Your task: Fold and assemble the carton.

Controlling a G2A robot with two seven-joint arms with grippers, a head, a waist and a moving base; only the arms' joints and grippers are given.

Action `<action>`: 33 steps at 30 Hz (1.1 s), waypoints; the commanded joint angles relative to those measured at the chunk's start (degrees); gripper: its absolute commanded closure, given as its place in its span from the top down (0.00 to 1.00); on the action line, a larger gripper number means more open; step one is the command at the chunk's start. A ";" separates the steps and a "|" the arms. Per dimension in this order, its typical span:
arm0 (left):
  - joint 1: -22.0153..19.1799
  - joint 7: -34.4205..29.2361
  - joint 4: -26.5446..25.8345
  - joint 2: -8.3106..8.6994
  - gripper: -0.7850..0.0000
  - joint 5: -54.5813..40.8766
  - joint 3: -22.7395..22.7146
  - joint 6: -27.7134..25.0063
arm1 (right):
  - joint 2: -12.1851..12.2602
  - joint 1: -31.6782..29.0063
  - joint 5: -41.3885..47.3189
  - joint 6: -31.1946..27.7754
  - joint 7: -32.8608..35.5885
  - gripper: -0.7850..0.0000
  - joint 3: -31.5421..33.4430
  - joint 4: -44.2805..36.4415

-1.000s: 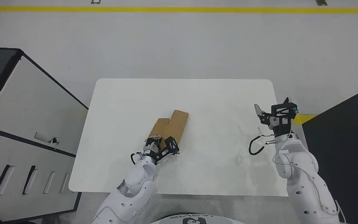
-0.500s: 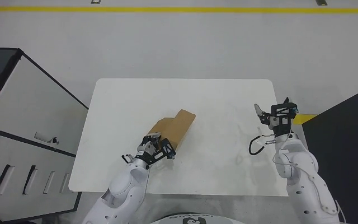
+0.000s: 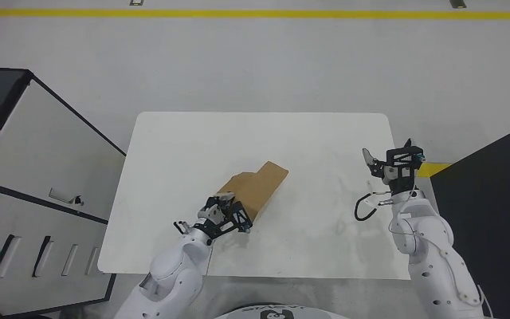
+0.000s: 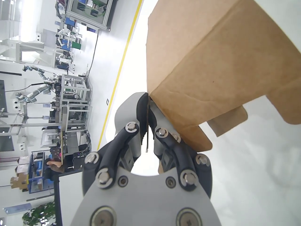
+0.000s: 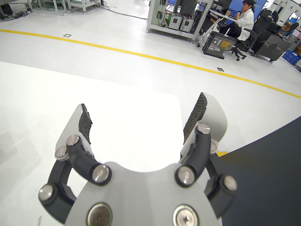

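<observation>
Now, my left gripper (image 4: 148, 109) is clamped on a thin flap edge of the brown, partly folded cardboard carton (image 4: 211, 66), which stretches away just beyond its fingertips. My right gripper (image 5: 143, 109) hangs spread, holding nothing, above the white rectangular table's (image 3: 319, 135) side edge, well apart from the carton.

Carton (image 3: 256, 187) on table (image 3: 319, 139) — left gripper (image 3: 232, 212) at its near end, right gripper (image 5: 144, 109) by the right edge
</observation>
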 commanded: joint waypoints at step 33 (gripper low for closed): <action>-2.89 -14.59 -1.62 -0.94 0.00 -77.05 -8.11 -11.43 | 0.00 0.00 0.00 0.00 0.00 1.00 0.00 0.00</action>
